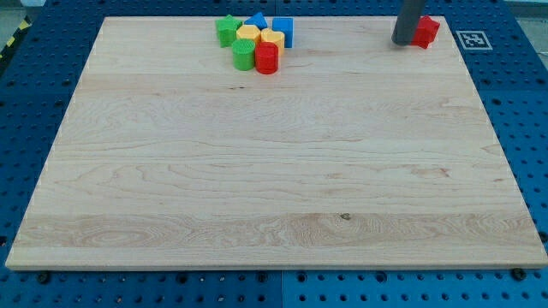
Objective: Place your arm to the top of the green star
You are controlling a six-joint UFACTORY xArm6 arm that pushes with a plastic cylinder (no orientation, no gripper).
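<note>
The green star (227,30) stands at the left end of a tight cluster of blocks near the view's top, left of centre. My tip (403,42) is far to the view's right of it, near the board's top right, touching the left side of a lone red block (425,31). The rod comes down from the view's top edge.
The cluster also holds a green cylinder (244,55), a red cylinder (266,58), two yellow blocks (248,35) (272,38), a blue triangle (256,20) and a blue cube (283,30). The wooden board (274,171) lies on a blue pegboard table.
</note>
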